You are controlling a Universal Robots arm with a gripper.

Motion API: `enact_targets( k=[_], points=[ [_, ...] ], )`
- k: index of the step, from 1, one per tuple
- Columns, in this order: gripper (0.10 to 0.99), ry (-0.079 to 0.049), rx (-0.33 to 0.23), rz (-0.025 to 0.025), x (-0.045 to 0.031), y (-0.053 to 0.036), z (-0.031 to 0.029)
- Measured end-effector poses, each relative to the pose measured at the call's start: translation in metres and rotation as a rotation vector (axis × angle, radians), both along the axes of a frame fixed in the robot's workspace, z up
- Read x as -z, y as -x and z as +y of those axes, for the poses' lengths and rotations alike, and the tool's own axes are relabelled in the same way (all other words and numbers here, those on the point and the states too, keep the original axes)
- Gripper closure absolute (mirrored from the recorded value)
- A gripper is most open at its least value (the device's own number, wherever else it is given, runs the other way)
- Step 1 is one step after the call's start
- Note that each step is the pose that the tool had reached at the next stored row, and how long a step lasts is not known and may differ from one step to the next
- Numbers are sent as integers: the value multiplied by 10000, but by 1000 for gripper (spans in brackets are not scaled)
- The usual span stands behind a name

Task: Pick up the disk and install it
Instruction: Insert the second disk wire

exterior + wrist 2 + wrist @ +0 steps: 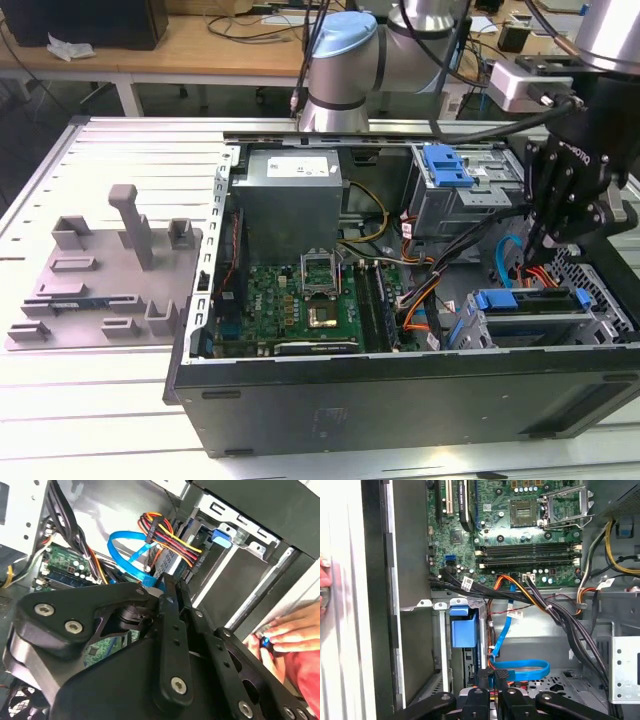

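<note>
1. The gripper (535,245) hangs at the right of the exterior view, low inside the open computer case (400,385), just above the drive cage.
2. Its fingers (492,692) look nearly closed, likely pinching something thin.
3. The disk (535,303) sits in the lower-right cage, blue bracket showing, apparently seated.

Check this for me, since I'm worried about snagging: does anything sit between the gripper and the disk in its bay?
Partly. In the first wrist view a looped blue cable lies right by the gripper, close beside the line to the disk. Whether they touch cannot be told.
</note>
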State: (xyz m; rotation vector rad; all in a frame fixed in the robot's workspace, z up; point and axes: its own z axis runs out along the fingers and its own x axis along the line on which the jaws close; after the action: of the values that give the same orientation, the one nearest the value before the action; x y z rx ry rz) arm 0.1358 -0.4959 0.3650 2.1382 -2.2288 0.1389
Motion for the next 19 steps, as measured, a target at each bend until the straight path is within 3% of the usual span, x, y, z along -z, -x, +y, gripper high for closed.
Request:
enact_targets(
  k=[1, 2, 4, 6, 7, 8, 9, 15, 19],
  points=[
    [925, -181, 2, 0, 0, 0, -17],
    [925, -517, 4, 0, 0, 0, -47],
    [925, -1023, 7, -2, 0, -1, -85],
    [925, -1350, 9, -3, 0, -1, -105],
    [925, -1863, 10, -6, 0, -1, -129],
    [925, -2199, 9, -7, 0, -1, -146],
    [925, -2325, 9, -7, 0, -2, -193],
    [925, -2323, 13, 22, 0, -14, -307],
    [925, -2200, 21, 99, 0, -18, -358]
  ],
)
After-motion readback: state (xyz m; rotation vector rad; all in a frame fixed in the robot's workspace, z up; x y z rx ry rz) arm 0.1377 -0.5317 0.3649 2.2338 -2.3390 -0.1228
